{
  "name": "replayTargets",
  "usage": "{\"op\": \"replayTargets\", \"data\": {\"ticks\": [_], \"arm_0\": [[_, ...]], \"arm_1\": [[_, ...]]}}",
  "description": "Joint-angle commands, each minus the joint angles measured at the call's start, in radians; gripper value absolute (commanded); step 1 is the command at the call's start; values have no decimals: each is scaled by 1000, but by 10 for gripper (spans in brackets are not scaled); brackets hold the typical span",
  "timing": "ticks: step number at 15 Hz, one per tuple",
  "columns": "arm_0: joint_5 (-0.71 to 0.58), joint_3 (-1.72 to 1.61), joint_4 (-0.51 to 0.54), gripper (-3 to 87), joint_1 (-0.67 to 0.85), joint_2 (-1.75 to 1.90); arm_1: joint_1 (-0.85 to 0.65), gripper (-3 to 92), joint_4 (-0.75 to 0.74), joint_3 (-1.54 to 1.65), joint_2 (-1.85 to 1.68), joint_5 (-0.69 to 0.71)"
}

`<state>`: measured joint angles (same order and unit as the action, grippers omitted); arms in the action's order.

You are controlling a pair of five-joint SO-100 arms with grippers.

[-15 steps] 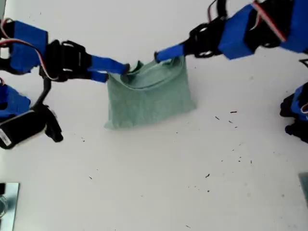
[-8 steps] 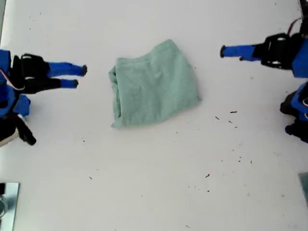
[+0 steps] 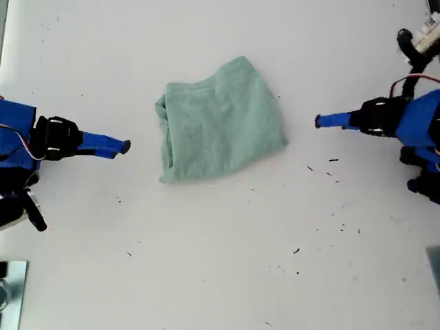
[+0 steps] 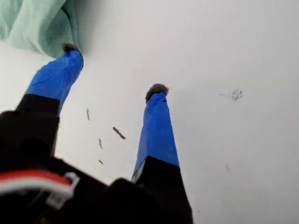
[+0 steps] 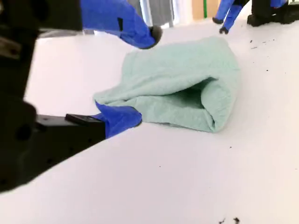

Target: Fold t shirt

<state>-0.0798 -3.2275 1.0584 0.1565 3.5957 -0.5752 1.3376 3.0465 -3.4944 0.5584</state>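
T-shirt (image 3: 220, 120), pale sage-green soft cotton, now lies as a folded bundle mid-way across the white table (image 3: 220, 261). My first gripper (image 3: 317, 122) and second gripper (image 3: 125, 146) have let go and backed off, jaws spread and empty, so the fold looks finished.

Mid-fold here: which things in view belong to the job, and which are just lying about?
For the job: the t shirt, folded on the table; my first gripper and my second gripper, both open, apart from it.
Lying about: dark specks; a metal piece at the exterior view's bottom-left corner.
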Motion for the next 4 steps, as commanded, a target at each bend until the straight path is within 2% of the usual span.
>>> {"op": "replayTargets", "data": {"ticks": [1,4], "arm_0": [[-14,-12,-23,213,-26,6],[-14,-12,-23,211,-26,6]], "arm_1": [[21,247,0,60,-9,261],[23,220,0,60,-9,261]]}}
